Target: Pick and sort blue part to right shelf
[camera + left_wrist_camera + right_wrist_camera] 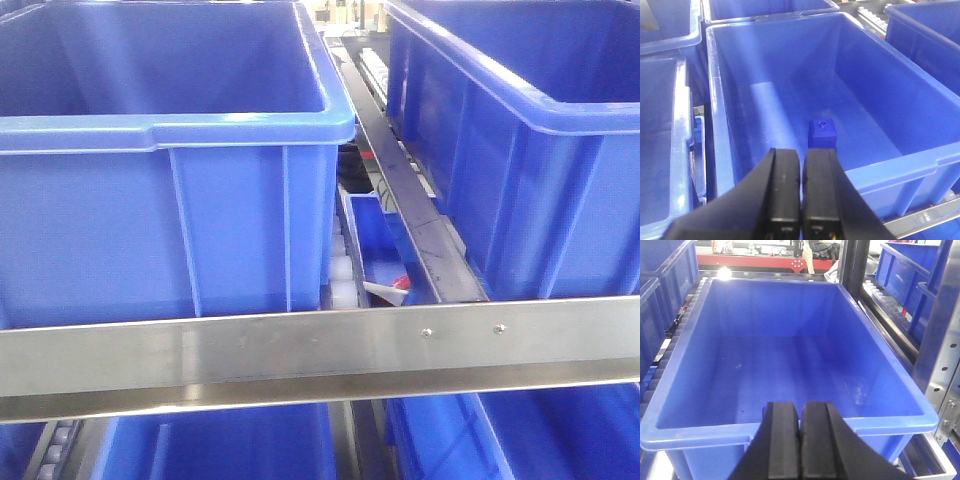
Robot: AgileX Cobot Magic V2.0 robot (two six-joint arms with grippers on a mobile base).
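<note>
While both pincers are clenched on nothing, the blue part [821, 133] sits upright on the floor of a blue bin [900, 165] on the left shelf [320, 350]. Left pincer [801, 200] hovers above that bin's near rim; right pincer [800, 445] hovers above another bin [790, 427].

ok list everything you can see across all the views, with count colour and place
blue part: one, solid blue with a round knob on top, on the floor of the bin under the left claw
bins: several, large open blue ones, on the shelf in rows; the one under the right claw has a dark blue thing in it, mostly hidden behind the claw
shelf rail: one, bare steel, across the front below the bins
rollers: white, in tracks beside the bins
small tray: one, blue, in the gap between the two front bins
left claw: black, shut, above the near rim of the part's bin
right claw: black, shut, above the near rim of another bin
</note>
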